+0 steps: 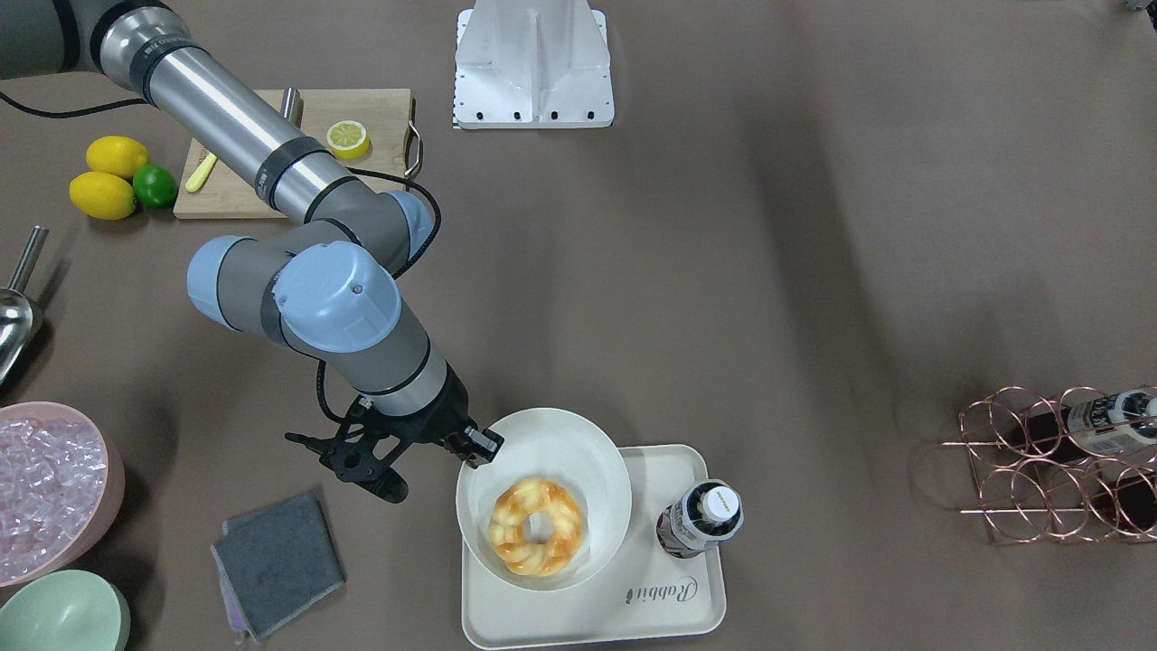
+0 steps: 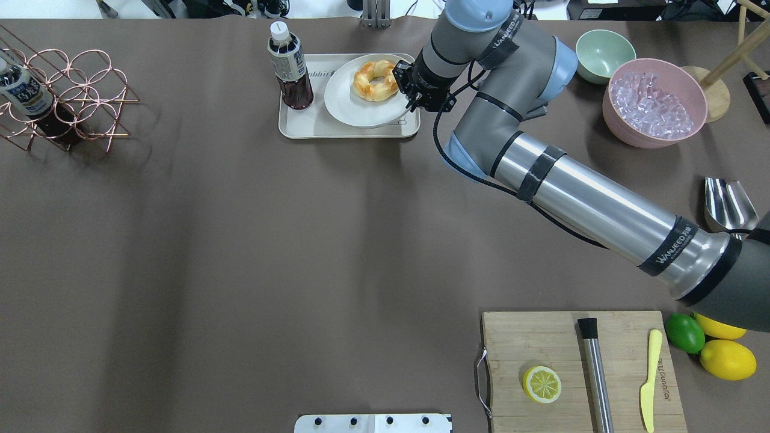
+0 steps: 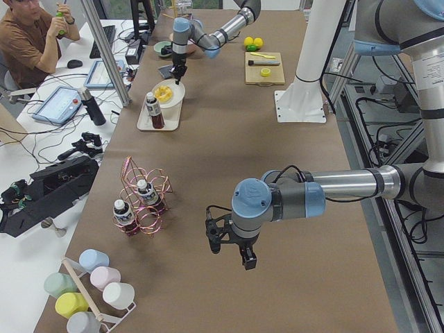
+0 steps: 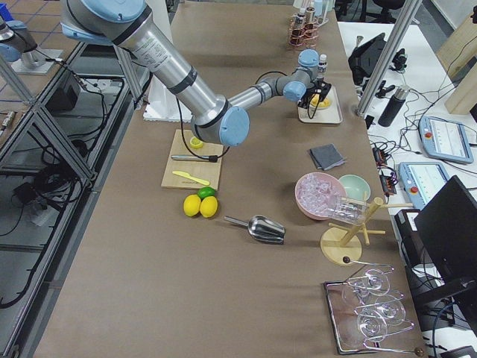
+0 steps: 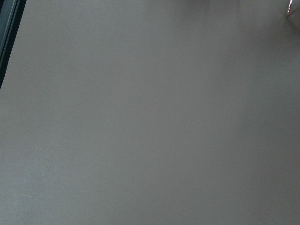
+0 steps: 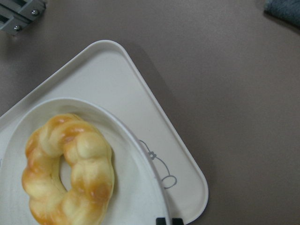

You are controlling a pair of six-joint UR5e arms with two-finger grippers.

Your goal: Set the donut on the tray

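The golden, orange-patched twisted donut [image 1: 535,527] is seen just beside the right fingers [image 1: 484,445], which are clamped on its plate [image 1: 578,434]; the left fingers are empty, but whether they are open or closed cannot be told.

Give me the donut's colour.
The donut on the white plate is golden-yellow with orange-brown patches, clearest in the right wrist view.

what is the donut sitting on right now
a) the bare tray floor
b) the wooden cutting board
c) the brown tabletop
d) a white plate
d: the donut lies on the white plate, which is over the tray, with the right gripper pinching the plate's rim.
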